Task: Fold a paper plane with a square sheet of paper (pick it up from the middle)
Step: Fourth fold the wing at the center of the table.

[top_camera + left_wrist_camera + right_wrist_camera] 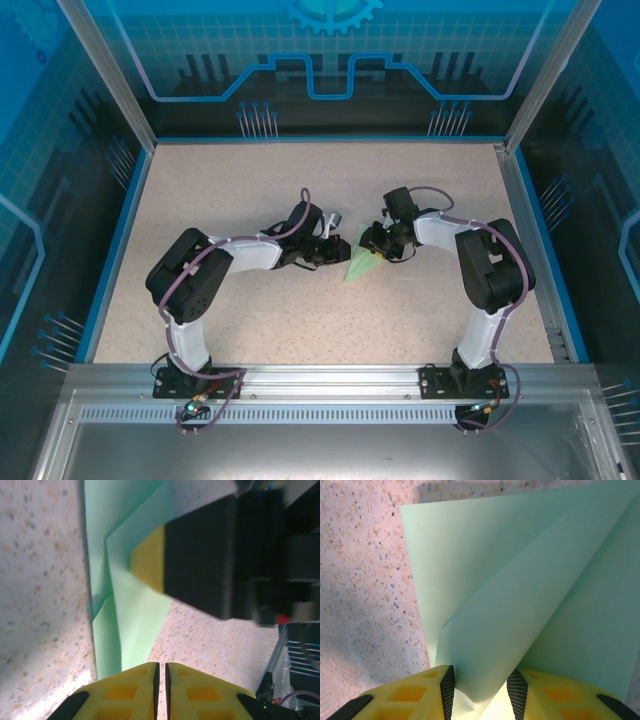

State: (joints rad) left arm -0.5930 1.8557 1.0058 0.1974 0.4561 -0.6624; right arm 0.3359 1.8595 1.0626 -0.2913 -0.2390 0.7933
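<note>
The pale green sheet of paper [358, 266] lies mid-table, folded into a pointed, kite-like paper plane shape. My left gripper [333, 252] sits just left of it, and my right gripper [376, 245] is over its upper right part. In the left wrist view my left gripper [160, 664] is shut with nothing between its fingers, beside the paper [130, 615]. A yellow finger of the right gripper [147, 557] rests on the paper there. In the right wrist view my right gripper [480, 676] is partly closed, jaws on either side of a raised flap of the paper [510, 580].
The speckled beige table [250, 330] is bounded by a blue rim [118, 230] and metal frame posts [105, 70]. Both arm bases stand at the near edge, on an aluminium rail [330, 375].
</note>
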